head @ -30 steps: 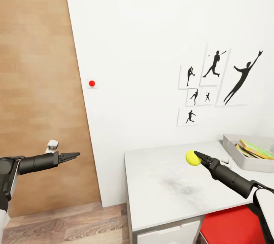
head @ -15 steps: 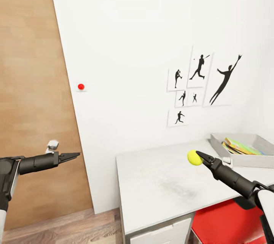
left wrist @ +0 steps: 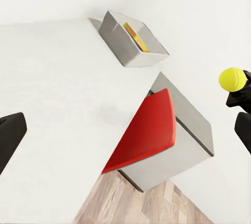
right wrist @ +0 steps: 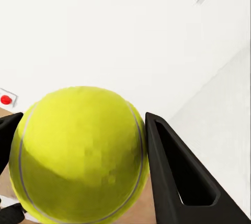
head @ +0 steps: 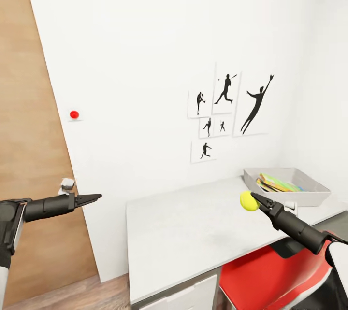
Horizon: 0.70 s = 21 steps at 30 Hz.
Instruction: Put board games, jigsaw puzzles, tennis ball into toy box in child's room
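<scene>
Item 1, tennis ball (head: 248,201): clamped between my right gripper (head: 254,198) jaws, carried in the air above the tabletop (head: 193,232), short of the toy box (head: 285,185). In the right wrist view the ball (right wrist: 78,153) sits snug against 1 finger (right wrist: 178,177), with the other finger's tip against its far side.

Item 2, toy box: grey open bin at the far right end of the tabletop, against the wall. Flat printed boxes already lie inside; I count at least 1, possibly more, since the stack is too small to separate.

Item 3, left gripper (head: 94,198): held out level off the tabletop's end, carrying nothing; jaws are open.

Item 4, red chair (head: 270,276): tucked under the tabletop below my right arm.

Handling note: I judge the step to be the carry to the bin. Hold the squeeze steady, bring the ball past the near rim and well over the open interior, lower it close to the contents, then let go, so that it cannot bounce out or roll off the edge.
</scene>
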Motion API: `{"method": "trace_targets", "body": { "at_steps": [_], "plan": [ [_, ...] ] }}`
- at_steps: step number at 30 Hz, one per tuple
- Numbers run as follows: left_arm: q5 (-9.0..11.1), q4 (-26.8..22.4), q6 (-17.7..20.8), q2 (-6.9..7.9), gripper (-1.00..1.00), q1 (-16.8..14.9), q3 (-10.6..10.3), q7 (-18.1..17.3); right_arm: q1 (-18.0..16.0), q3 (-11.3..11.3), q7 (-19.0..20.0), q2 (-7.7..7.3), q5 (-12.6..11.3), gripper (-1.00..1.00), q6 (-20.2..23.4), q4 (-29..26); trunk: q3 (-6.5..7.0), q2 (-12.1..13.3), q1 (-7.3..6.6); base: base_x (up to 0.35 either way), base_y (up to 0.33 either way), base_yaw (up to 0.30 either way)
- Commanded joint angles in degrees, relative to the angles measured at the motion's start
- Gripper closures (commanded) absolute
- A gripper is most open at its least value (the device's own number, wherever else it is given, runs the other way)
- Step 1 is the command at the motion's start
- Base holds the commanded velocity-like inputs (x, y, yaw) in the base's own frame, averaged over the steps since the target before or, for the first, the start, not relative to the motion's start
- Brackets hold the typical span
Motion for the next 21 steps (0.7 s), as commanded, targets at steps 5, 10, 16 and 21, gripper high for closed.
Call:
{"method": "trace_targets", "body": {
  "at_steps": [5, 10, 16, 21],
  "plan": [
    [-0.6, -0.1, 0.5, -0.03, -1.0, 0.0, 0.0, -0.5, 0.0, -0.2, 0.3, -0.04, 0.3, 1.0, 0.2, 0.2, 0.12, 0.0, 0.02, 0.0, -0.286, -0.064],
    [-0.6, -0.1, 0.5, -0.06, -1.0, 0.0, 0.0, -0.5, 0.0, -0.4, 0.3, -0.01, 0.3, 1.0, 0.2, 0.2, 0.14, 0.0, 0.02, 0.0, -0.288, -0.006],
    [-0.6, -0.2, 0.5, -0.11, -1.0, 0.0, -0.1, -0.5, 0.0, -0.5, 0.3, 0.02, 0.3, 1.0, 0.2, 0.2, 0.14, 0.0, 0.02, 0.029, -0.287, 0.0],
    [-0.6, -0.2, 0.5, -0.11, -1.0, 0.0, -0.1, -0.5, 0.0, -0.5, 0.3, 0.02, 0.3, 1.0, 0.2, 0.1, 0.14, 0.0, 0.02, 0.101, -0.279, 0.0]
  ]
}}
